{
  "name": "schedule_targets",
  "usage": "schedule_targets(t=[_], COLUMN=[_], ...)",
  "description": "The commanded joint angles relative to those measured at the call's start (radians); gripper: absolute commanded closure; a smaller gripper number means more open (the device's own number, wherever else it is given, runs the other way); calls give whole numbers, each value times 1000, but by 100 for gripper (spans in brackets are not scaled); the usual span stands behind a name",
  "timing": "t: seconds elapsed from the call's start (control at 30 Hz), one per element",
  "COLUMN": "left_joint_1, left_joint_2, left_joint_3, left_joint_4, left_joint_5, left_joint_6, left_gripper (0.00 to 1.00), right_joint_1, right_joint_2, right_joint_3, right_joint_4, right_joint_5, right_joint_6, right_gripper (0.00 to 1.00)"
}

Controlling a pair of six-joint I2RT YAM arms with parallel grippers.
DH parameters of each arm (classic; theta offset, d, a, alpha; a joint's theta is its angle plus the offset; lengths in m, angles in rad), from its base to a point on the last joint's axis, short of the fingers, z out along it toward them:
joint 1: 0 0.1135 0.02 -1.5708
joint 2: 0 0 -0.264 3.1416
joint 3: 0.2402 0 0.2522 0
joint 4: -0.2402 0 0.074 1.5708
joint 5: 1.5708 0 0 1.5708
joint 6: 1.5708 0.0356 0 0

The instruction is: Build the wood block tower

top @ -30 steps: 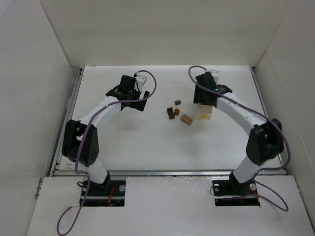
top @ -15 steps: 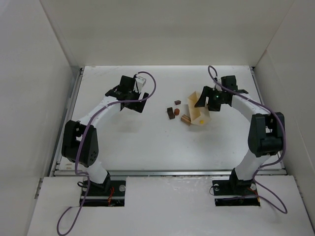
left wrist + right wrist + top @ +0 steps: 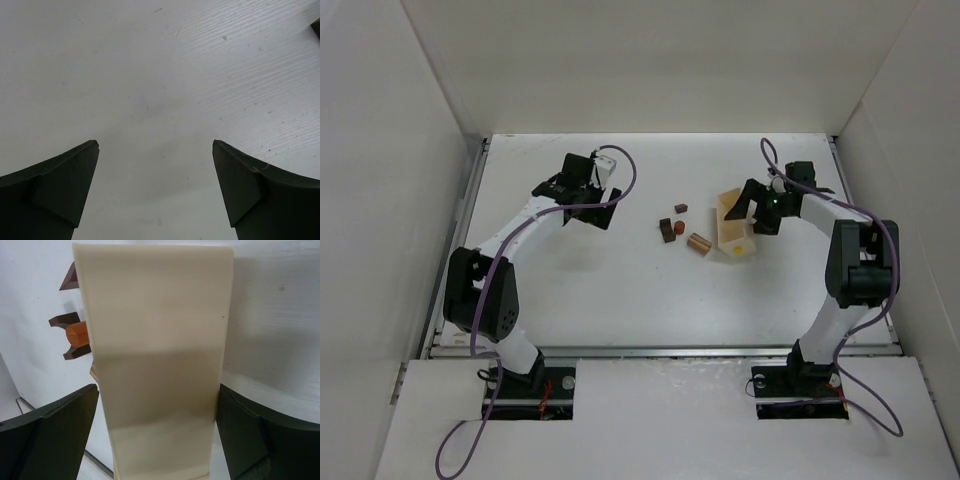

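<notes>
Holding the right gripper open around the cream box (image 3: 155, 340), loose wood blocks (image 3: 679, 227) just left of it.
Has a finger by each long side of the box, jaws spread wide to span it. Fills most of the right wrist view with that pale wall, leaving at its left edge only a dark brown arch piece (image 3: 64, 320) with an orange cylinder (image 3: 76, 333) between its prongs, a cut-off reddish-brown corner (image 3: 70, 281) and a tan sliver (image 3: 93, 371). Shows from above the blocks lying singly on the table (image 3: 620, 290), unstacked. Cannot tell whether the yellow spot (image 3: 736, 250) at the box's near end sits inside it. Holds the left gripper (image 3: 155, 145) wide open above the table, well apart from the blocks, a dark scrap (image 3: 316, 27) clipped by the top right corner of its view.
</notes>
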Motion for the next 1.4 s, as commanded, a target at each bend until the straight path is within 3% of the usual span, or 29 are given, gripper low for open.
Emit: schedule_targets(t=[0.0,0.17,0.3,0.53,0.67,0.83,1.07,1.23,1.37], left_joint_1=[-4,-4,-4,-4,-4,-4,-4,6,6], left_joint_2=[-46,-46,-46,-46,-46,-46,-94,-92,-133], left_joint_3=[39,39,39,49,49,39,39,59,10], left_joint_4=[-15,-24,-24,-24,-24,-24,38,28,75], left_joint_5=[2,2,-8,-17,-26,-26,6,199,190], left_joint_6=[9,9,9,18,18,18,-149,-85,-30], left_gripper=[5,5,5,5,5,5,0,0,0], right_joint_1=[-19,-40,-22,263,423,470,576,586,586], right_joint_2=[-52,-150,-245,-297,-232,-147,-103,9,51], right_joint_3=[19,39,58,68,77,97,116,176,176], right_joint_4=[-17,-98,-146,-210,-219,-169,-107,-146,-156], right_joint_5=[69,299,590,905,907,778,733,743,724], right_joint_6=[6,63,63,8,-27,-38,-153,-239,-267], right_gripper=[1,1,1,2,8,25,20,19,21])
